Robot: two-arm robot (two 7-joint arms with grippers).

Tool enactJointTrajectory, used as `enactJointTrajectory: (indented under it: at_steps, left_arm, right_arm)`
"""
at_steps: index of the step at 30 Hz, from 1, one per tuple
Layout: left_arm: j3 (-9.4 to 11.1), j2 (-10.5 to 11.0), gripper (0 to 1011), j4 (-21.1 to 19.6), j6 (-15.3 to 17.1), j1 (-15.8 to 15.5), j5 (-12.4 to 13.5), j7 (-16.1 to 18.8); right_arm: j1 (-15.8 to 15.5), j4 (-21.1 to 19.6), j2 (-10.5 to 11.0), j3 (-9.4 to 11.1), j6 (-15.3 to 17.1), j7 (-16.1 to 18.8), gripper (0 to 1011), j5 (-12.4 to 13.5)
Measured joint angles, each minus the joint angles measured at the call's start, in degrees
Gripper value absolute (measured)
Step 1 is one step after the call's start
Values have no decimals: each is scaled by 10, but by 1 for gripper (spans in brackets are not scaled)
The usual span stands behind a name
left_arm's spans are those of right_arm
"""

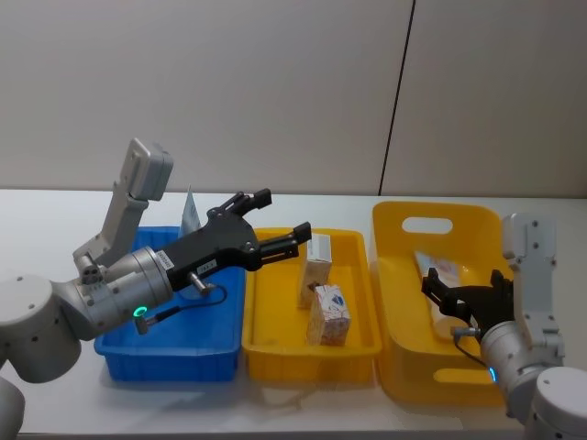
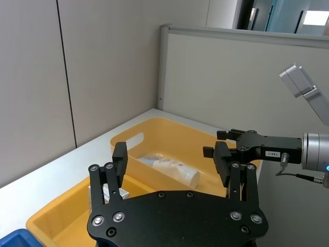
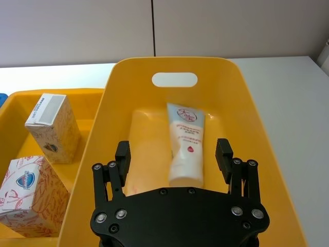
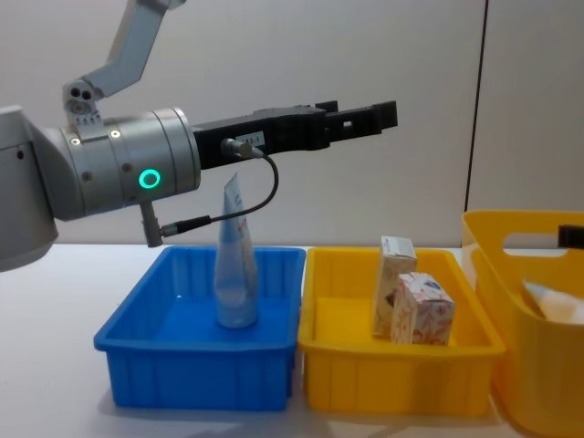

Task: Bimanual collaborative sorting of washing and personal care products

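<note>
In the head view the left gripper [image 1: 286, 213] hangs in the air over the seam between the blue tray [image 1: 165, 353] and the shallow yellow tray [image 1: 275, 353], its two fingers spread wide with nothing between them. The pale translucent tube [image 1: 191, 213] stands in the blue tray just behind it, and the beige carton [image 1: 317, 261] and the patterned carton [image 1: 331, 314] stand in the yellow tray, lower down and slightly to its right. The right gripper [image 1: 449, 293] sits over the deep yellow basket [image 1: 440, 220], just above the light blue tube [image 1: 440, 266] that lies inside. In the left wrist view the left gripper [image 2: 170, 159] is wide open and empty. The basket with the light blue tube [image 2: 172, 167] lies well beyond its fingertips, and the right gripper [image 2: 234, 144] reaches over the basket's far rim. In the right wrist view the right gripper [image 3: 172, 154] is also spread wide and holds nothing. The light blue tube [image 3: 186, 144], with its red round logo at the far end, lies on the basket floor below the gap between the fingers, nearer one finger and touching neither. The two cartons [image 3: 51, 126] [image 3: 28, 195] stand in the neighbouring tray off to the side. In the chest view the left gripper [image 4: 379, 114] is held high and level, well above the cartons [image 4: 392, 274] [image 4: 422, 312]. The pale translucent tube [image 4: 235, 274] stands upright on its cap in the blue tray [image 4: 201, 379], under the arm's wrist.
</note>
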Motion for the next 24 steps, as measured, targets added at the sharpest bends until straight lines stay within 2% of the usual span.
enactJointTrajectory:
  at_steps: [10,19,24]
  left_arm:
    - [0,0,1001,0,0,0,0,0]
    - [0,0,1001,0,0,1,0,1]
    - [0,2,1001,-7,0,7,5,12]
  right_arm:
    - [-3,-11,0,3,-21,19,1003,10]
    - [-9,-36,1,9,-59,58,1003,38]
    - [-11,-50,3,12,-82,81,1003,57]
